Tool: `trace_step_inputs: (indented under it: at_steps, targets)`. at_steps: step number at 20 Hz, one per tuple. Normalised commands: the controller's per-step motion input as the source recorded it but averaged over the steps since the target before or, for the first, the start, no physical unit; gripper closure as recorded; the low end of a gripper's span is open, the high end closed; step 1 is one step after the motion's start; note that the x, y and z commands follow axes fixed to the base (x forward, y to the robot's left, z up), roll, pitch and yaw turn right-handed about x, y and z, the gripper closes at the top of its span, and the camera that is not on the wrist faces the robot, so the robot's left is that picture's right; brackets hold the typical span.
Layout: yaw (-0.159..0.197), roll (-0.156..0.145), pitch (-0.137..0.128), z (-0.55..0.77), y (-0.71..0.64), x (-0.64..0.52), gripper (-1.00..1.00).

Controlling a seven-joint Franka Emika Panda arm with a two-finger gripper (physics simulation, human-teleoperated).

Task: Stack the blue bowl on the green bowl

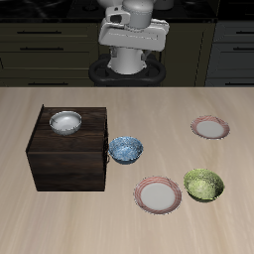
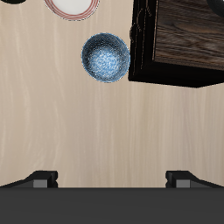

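The blue bowl (image 1: pixel 126 150) is light blue with white speckles and stands upright on the table beside the dark wooden cabinet (image 1: pixel 69 154). It also shows in the wrist view (image 2: pixel 106 58), well away from my fingers. The green bowl (image 1: pixel 204 185) is yellow-green and mottled, and stands upright and empty near the table's front edge; only its edge shows in the wrist view. My gripper (image 2: pixel 112 179) is open and empty, high above the table near the back, with the fingertips (image 2: pixel 41 178) spread wide. The robot arm (image 1: pixel 131 38) is at the table's back.
A white bowl with a grey rim (image 1: pixel 65 122) sits on top of the cabinet. One pink-rimmed white plate (image 1: pixel 158 194) lies between the blue and green bowls, also in the wrist view (image 2: pixel 72 7). Another plate (image 1: pixel 209 127) lies farther back.
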Motion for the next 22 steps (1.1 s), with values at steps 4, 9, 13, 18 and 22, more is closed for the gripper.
trace_step_inputs:
  at_steps: [4,9,13,18,22]
  targets:
    - [-0.020,0.004,0.008,0.09,0.13,0.21,-1.00]
    - [-0.023,0.025,-0.006,0.13,0.15,0.27,-1.00]
    - [-0.023,0.024,-0.012,0.11,0.09,0.25,-1.00]
    - [0.000,0.014,-0.014,0.00,0.04,0.30,-1.00]
    - [-0.002,-0.016,-0.041,-0.14,-0.08,0.51,-1.00]
